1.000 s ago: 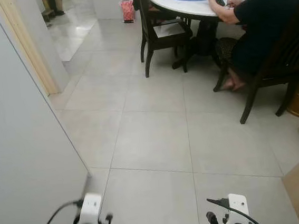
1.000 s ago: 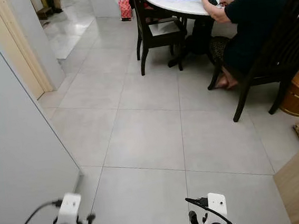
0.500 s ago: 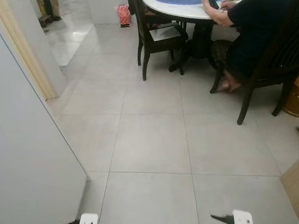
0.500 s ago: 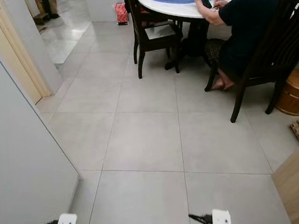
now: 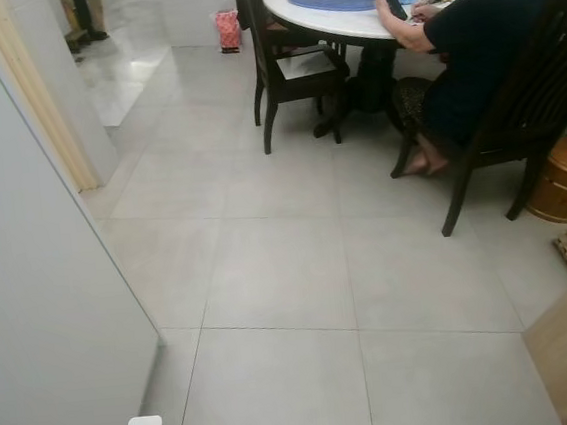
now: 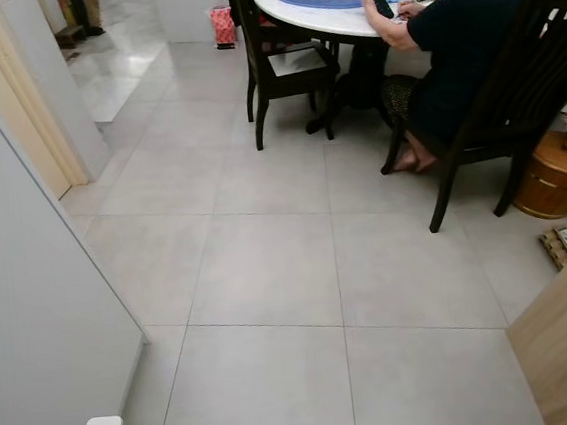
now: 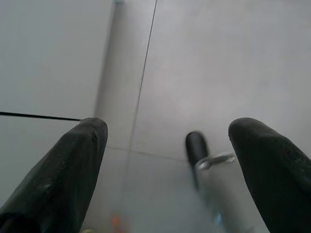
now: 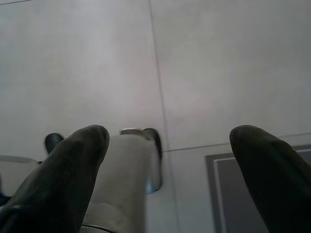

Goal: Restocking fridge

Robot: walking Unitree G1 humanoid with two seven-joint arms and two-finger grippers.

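Item: left gripper (image 7: 167,160). We are hanging it low at our side, fingers (image 7: 63,170) spread wide apart and grasping nothing, aimed down at the tiled floor (image 5: 289,272).

Item: right gripper (image 8: 167,170). We are hanging it the same way, fingers (image 8: 53,174) parted and empty, over bare tile.

Item: pale flat panel (image 5: 40,296). It is standing upright along our left side, just beside the left arm. We are judging it may be the fridge's side or door, though we cannot tell; no handle or shelf is in sight. Its long axis is vertical, so the left arm is nearer and a turn leftward looks needed.

Item: stock for the fridge. We are carrying none.

Item: person (image 5: 478,43). Seated at a round table (image 5: 345,16), well ahead to the right.
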